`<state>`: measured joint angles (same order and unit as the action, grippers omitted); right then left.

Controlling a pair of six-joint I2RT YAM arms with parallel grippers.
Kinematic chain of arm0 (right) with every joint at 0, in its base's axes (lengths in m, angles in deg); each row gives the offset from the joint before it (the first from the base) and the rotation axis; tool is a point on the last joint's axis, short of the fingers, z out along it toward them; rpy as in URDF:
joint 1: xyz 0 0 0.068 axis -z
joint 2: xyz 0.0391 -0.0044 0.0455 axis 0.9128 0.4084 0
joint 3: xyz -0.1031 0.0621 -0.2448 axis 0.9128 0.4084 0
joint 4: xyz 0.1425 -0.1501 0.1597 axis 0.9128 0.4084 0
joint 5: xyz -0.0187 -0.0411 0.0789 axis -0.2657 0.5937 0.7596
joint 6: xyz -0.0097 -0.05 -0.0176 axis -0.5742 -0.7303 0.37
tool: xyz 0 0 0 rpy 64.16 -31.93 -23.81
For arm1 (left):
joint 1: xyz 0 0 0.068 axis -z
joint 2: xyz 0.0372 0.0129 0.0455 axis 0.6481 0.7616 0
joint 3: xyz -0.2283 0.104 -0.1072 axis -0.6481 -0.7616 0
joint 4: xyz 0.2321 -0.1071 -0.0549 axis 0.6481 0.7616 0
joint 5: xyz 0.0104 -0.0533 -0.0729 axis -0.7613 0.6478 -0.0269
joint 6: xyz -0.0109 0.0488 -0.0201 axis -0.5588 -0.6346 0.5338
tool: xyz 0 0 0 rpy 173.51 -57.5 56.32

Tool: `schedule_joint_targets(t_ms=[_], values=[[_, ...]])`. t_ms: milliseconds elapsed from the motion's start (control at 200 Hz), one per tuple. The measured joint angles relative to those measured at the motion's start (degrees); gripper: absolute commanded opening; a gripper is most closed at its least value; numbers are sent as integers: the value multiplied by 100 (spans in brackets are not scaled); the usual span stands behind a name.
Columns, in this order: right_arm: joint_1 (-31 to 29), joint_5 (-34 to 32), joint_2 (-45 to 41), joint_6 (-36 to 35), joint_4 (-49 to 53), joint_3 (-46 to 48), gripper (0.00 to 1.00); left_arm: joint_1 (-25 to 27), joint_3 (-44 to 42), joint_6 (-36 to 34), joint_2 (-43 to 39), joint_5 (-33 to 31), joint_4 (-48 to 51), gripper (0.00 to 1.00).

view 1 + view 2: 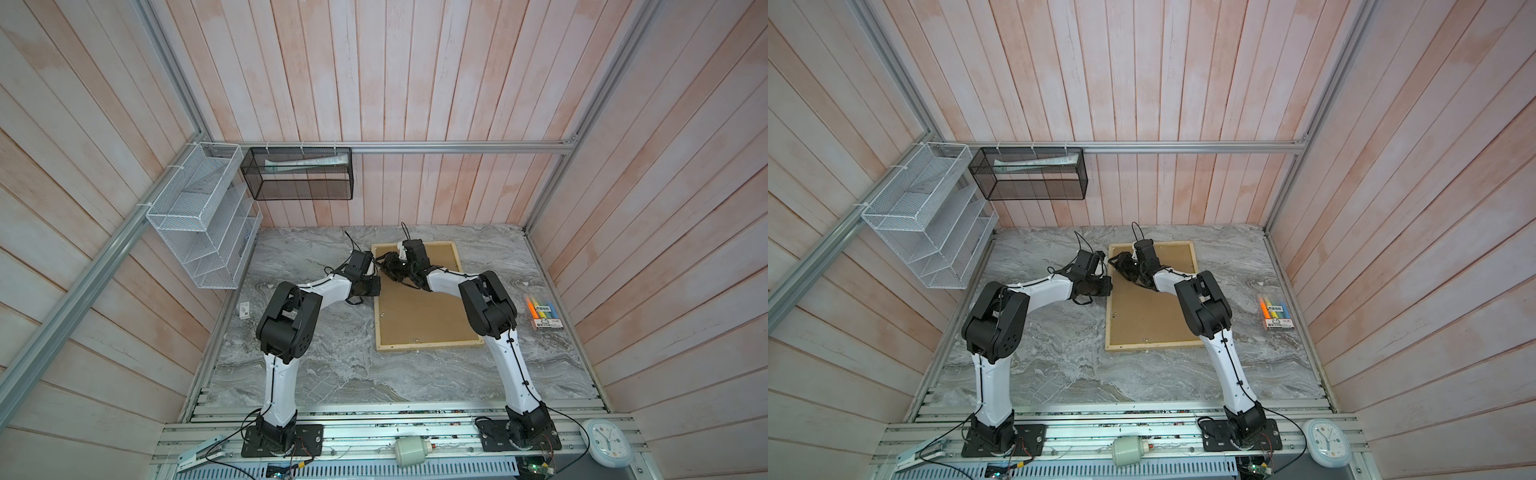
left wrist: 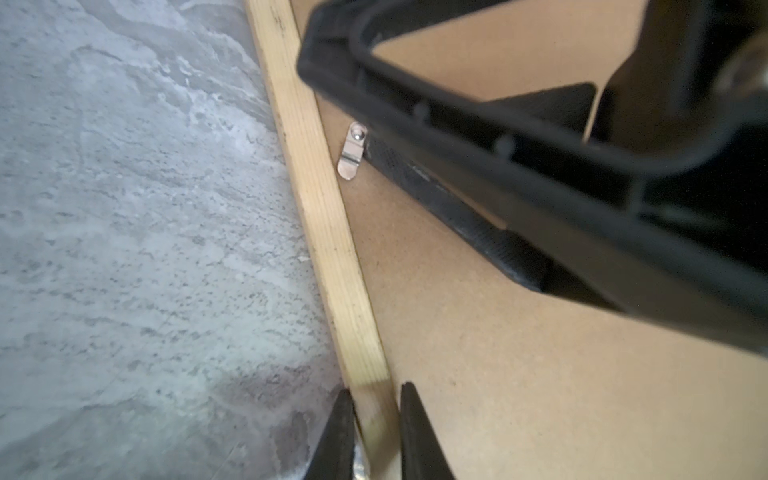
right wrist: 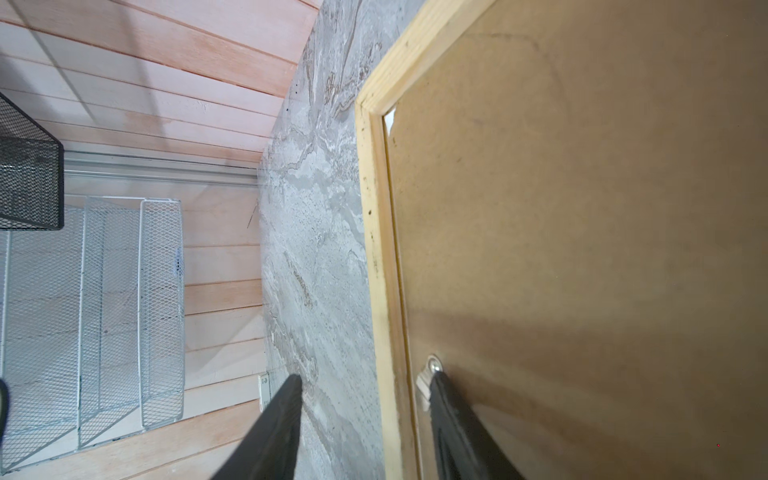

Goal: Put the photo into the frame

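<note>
The table (image 1: 332,374) carries the frame (image 1: 428,344), lying back-up. I can't see the photo, which may sit under the brown back board (image 1: 419,316). My left gripper (image 2: 376,390) is pinched on the frame's left rail. My right gripper (image 3: 365,376) stands apart, one finger against a metal clip (image 3: 432,368). If that finger slips off, it scrapes the board. If the pinch is weak, the frame skids.

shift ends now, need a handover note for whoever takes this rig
Left gripper: shut on the frame, on its left rail.
Right gripper: open, astride that rail, one finger at a clip on the back.
Frame lies back up on the table, back board in.
Photo: not in sight; maybe under the back, cannot tell.
Still to do: probably turning the clips shut.
</note>
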<state>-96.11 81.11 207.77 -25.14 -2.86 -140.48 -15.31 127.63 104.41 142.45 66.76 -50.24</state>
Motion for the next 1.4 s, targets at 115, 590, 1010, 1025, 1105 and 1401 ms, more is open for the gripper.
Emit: schedule_joint_targets(t_ms=[115, 590, 1010, 1025, 1105, 1401], values=[[-2, 24, 68, 83, -2, -90, 51, -7, -22, 0, -7, 26, -35, 8], [-37, -188, 90, 905, -535, 138, 51, -4, -39, -4, -11, 52, -61, 7], [-129, -601, 87, 1399, -966, 323, 51, -4, -39, -4, -11, 48, -61, 7], [-129, -601, 87, 1399, -997, 339, 51, -4, -39, -2, -11, 46, -61, 7], [-129, -579, 87, 1349, -1099, 382, 51, -4, -39, 0, -13, 35, -61, 7], [-118, -533, -136, 555, -839, 557, 50, -11, -101, 7, -35, 42, -140, 7]])
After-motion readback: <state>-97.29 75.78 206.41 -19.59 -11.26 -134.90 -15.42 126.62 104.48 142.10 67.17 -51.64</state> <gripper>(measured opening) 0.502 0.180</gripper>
